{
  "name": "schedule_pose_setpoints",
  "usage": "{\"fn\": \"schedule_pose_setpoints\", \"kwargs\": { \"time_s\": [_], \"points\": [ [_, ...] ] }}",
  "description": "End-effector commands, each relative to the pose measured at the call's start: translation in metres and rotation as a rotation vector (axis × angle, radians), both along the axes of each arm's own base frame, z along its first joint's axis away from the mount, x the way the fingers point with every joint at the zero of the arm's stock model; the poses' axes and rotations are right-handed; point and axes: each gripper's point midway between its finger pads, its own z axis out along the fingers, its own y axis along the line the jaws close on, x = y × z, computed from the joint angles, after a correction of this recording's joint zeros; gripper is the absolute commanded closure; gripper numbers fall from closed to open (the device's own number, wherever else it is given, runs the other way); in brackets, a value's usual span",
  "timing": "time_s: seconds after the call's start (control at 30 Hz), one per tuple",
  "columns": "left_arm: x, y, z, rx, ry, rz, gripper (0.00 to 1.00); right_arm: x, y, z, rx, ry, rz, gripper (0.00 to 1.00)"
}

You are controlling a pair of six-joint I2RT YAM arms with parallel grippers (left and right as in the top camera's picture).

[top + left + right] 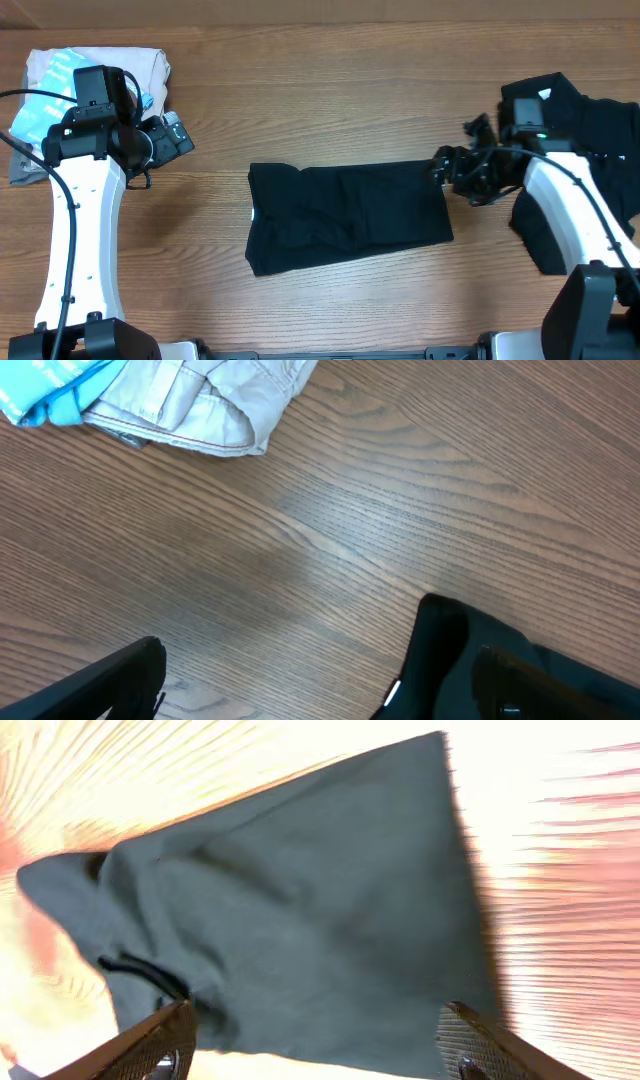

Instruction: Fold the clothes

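- My right hand (320,1042) hangs at the right edge of the folded black shirt (348,217), fingers spread, gripping nothing.
- The shirt lies flat on the table (350,90), a soft, wrinkled rectangle on brown wood grain.
- My left hand (178,135) hovers left of the shirt, wide open and empty.
- Right of the shirt is a rumpled black heap of clothes (590,115), which my right arm (580,215) partly covers.
- Far left of the shirt lies crumpled beige and pale-blue cloth (60,70).

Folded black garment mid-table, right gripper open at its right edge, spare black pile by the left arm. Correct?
Not quite. The overhead view shows the black pile beside the right arm, not the left. The rest holds: folded black garment mid-table, right gripper open at its right edge.
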Motion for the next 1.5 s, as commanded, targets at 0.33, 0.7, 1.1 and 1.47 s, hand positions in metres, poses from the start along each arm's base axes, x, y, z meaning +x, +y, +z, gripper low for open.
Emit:
{"fn": "schedule_pose_setpoints", "kwargs": {
  "time_s": [0.33,0.7,1.1,1.47],
  "points": [
    [0.006,0.001,0.007,-0.007,-0.026,0.010,0.00,0.004,-0.035,-0.016,-0.129,-0.102,0.071,0.60],
    [0.009,0.001,0.009,-0.005,-0.042,0.009,0.00,-0.003,-0.027,-0.047,-0.097,-0.147,0.106,0.34],
    [0.010,0.002,0.009,-0.005,-0.046,0.009,0.00,-0.015,-0.015,-0.072,-0.043,-0.189,0.140,0.48],
    [0.009,0.001,0.009,-0.005,-0.043,0.009,0.00,-0.017,-0.015,-0.087,-0.054,-0.223,0.159,0.41]
  ]
}}
